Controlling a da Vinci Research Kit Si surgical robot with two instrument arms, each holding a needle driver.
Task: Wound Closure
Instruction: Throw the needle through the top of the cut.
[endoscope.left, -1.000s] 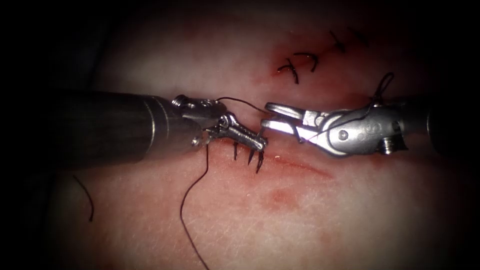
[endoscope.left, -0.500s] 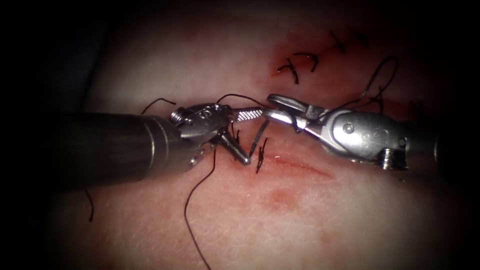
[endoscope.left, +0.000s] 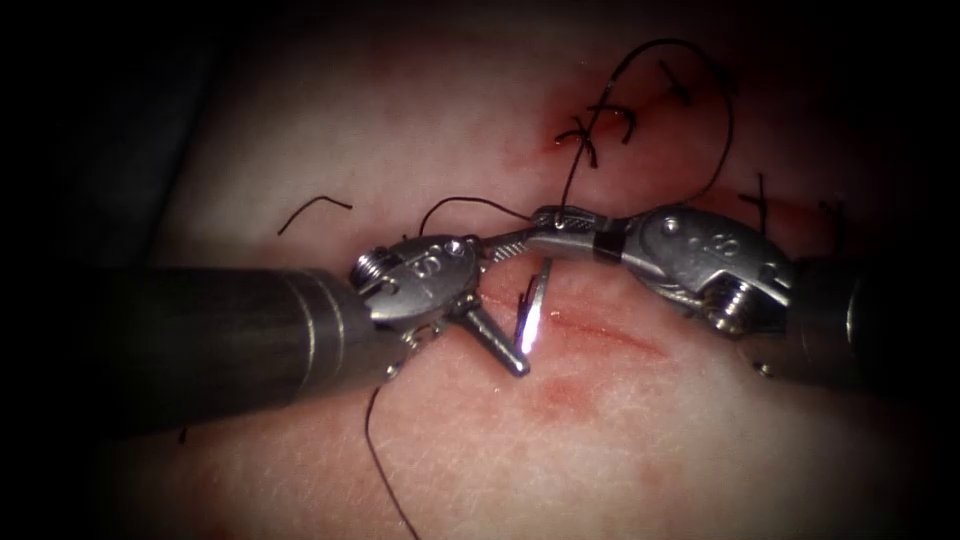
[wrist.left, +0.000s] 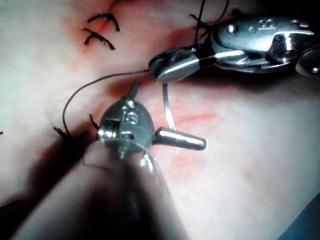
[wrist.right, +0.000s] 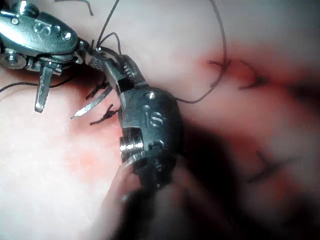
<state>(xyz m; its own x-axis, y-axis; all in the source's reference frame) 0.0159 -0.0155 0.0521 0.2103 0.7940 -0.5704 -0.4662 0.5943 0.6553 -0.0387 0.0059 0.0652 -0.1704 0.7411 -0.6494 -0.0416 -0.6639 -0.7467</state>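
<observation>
Since half a second ago the right tool (endoscope.left: 552, 222) has rolled and risen a little, and the thread (endoscope.left: 725, 110) behind it has swung up into one tall loop toward 12 o'clock. The left tool (endoscope.left: 512, 305) has dropped slightly toward 5 o'clock. A second ago the left jaws were together at the needle and the right jaws apart.

The left jaws are now spread wide and hold nothing: one points to 2 o'clock and meets the right tool's tip, the other points to 4 o'clock. The right jaws are clamped on the needle (endoscope.left: 535, 305) near one end of its curve. Its shiny body hangs toward 6 o'clock between the two tools, out of the tissue (endoscope.left: 650, 440), just above the left end of the cut (endoscope.left: 610, 335).

Counted: two tools, one needle, one long thread, and three finished stitches (endoscope.left: 590, 135) at 1 o'clock. One dark knot (endoscope.left: 525, 295) sits beside the needle, and one loose thread piece (endoscope.left: 315, 207) lies at 10 o'clock.
</observation>
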